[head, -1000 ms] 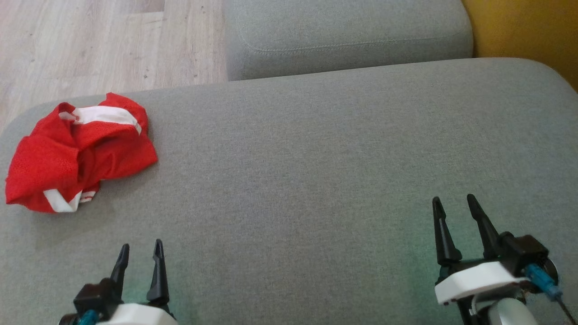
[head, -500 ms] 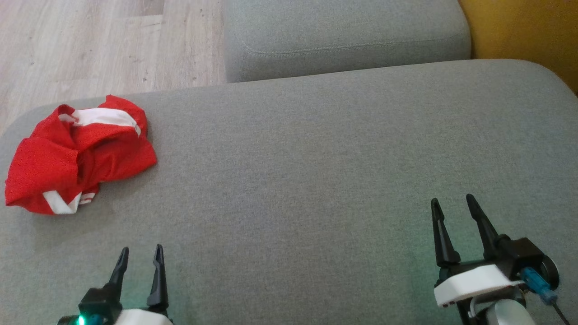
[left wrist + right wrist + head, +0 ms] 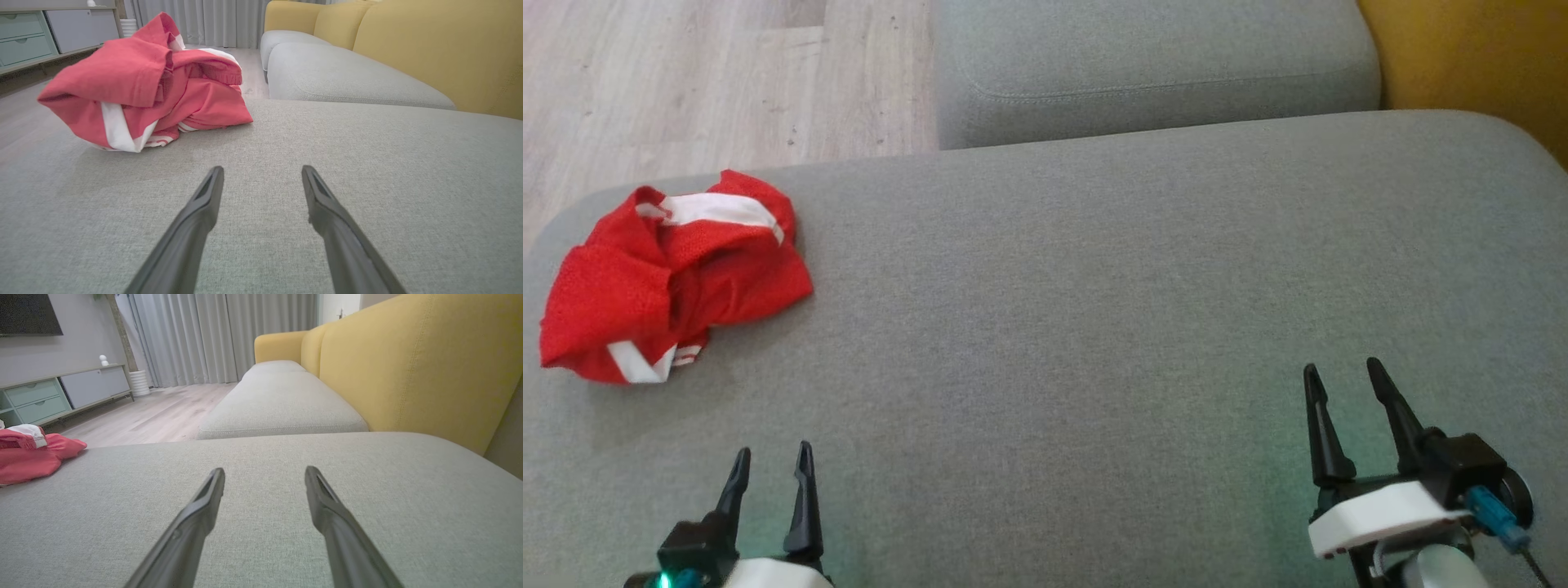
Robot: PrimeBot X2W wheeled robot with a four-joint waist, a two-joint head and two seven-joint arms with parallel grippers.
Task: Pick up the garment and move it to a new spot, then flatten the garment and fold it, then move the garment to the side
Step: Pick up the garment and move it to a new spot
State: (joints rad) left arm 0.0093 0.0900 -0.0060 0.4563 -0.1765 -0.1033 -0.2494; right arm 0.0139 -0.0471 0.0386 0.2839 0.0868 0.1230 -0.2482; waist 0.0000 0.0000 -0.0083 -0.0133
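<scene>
On cushion (image 3: 1094, 286), far left corner, red garment (image 3: 670, 282) lies crumpled, unmoved; left gripper (image 3: 772, 449) slightly lower in head view, jaws apart, empty; right gripper (image 3: 1342, 365) unchanged, jaws apart, empty

Red mesh-cloth garment (image 3: 670, 282), matt grey woven cushion (image 3: 1094, 327), pale wood-look floor (image 3: 686, 82)
</scene>
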